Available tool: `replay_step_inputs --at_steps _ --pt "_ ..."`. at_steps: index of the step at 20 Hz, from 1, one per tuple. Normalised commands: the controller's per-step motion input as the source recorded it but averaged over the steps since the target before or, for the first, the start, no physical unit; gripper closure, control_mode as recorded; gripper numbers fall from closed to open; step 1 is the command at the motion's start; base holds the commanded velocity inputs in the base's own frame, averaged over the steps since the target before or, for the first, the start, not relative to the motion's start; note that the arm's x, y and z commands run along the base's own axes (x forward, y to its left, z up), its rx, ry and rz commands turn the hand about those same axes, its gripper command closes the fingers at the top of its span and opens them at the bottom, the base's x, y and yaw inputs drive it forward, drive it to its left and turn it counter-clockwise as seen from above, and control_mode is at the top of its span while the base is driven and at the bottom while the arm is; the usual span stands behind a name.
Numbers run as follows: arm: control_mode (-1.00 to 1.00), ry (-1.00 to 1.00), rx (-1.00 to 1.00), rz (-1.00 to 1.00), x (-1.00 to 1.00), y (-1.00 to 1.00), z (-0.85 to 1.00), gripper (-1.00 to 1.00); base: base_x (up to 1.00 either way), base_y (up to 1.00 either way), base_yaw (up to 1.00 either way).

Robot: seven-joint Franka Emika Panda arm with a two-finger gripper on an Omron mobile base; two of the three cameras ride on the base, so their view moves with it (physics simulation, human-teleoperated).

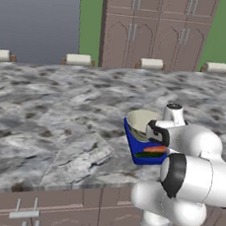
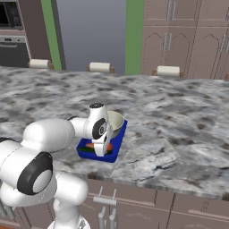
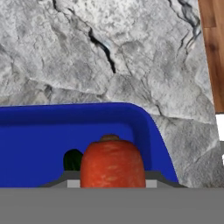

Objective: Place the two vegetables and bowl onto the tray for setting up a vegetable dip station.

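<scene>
Carrot over the tray, last item going in.

You have the gripper low over the blue tray, near the counter front edge, jaws part closed on the carrot, which sits between them above the tray floor. The bowl already rests at the tray's far end; the dark green vegetable lies on the tray just beside the carrot. My read: two items placed, and you've only the carrot left to release and clear.
</scene>
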Motion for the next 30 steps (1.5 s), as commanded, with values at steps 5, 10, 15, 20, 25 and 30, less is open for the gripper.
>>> replay_step_inputs --at_steps 5,10,15,20,25,30 --pt "-1.00 0.00 0.00 0.00 0.00 0.00 -0.01 -1.00 0.00 0.00 0.00" --pt "-1.00 0.00 0.00 0.00 0.00 -0.01 0.00 -1.00 0.00 0.00 0.00" --pt "-1.00 0.00 0.00 0.00 0.00 -0.01 -0.01 -1.00 0.00 0.00 0.00" --pt "-1.00 0.00 0.00 0.00 0.00 -0.01 0.00 -1.00 0.00 0.00 0.00" --pt "-1.00 0.00 0.00 0.00 -0.04 0.00 0.12 -1.00 0.00 0.00 0.00" --pt "-1.00 0.00 0.00 0.10 -0.25 0.00 0.26 -1.00 0.00 0.00 0.00"
